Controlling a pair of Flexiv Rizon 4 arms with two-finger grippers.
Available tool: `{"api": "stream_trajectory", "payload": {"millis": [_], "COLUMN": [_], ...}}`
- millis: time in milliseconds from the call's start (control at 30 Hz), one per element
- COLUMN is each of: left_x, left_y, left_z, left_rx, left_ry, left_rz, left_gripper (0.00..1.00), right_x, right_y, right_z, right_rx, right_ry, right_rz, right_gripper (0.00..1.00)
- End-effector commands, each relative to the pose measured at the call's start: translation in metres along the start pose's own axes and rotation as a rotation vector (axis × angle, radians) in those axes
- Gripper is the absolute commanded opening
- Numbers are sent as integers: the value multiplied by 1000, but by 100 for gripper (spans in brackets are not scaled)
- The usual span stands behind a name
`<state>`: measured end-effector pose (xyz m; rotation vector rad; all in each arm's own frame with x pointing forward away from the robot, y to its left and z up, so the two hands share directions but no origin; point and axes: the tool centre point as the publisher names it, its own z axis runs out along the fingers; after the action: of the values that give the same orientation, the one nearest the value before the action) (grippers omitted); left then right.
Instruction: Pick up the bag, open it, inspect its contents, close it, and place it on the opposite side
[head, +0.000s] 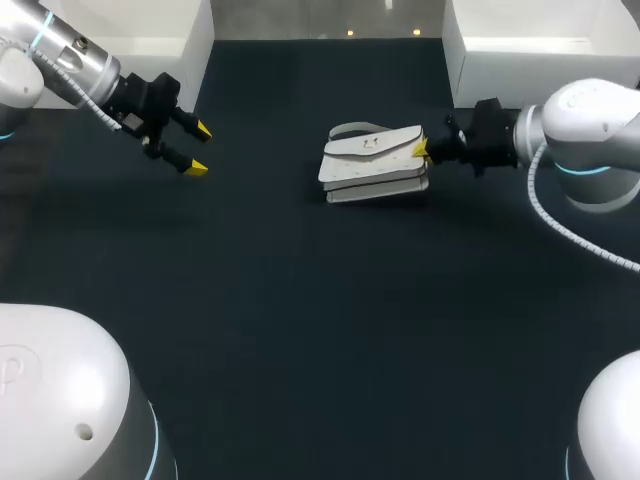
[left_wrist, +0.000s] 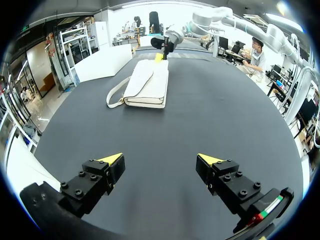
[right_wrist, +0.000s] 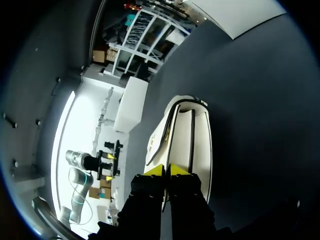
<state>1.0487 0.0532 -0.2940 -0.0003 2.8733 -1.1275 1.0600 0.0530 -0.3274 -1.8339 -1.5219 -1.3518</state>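
White bag (head: 375, 163) held just above the dark table (head: 300, 330), just right of middle, my right claw (head: 421, 150) at its right end, tips pinched almost together on its edge, my left claw (head: 200, 148) wide open, empty, well apart to the left.

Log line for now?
white leather handbag held just above dark table | left gripper open, apart from bag | right gripper shut at bag's end

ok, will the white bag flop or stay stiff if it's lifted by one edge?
Probably sags some: the bag has soft-looking layers. Its loose strap will likely dangle. It's flat, so unlikely to roll.
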Motion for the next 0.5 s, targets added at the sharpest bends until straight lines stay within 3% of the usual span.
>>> {"api": "stream_trajectory", "payload": {"millis": [33,500], "left_x": [-2,-2], "left_y": [1,1], "left_z": [1,1], "left_rx": [3,3], "left_ry": [2,2], "left_rz": [1,1], "left_gripper": [100,100], "right_x": [5,15], "right_y": [-10,-11], "right_z": [15,58], "right_rx": [-31,92], "right_ry": [16,121], "right_rz": [-5,0], "right_gripper": [0,0]}}
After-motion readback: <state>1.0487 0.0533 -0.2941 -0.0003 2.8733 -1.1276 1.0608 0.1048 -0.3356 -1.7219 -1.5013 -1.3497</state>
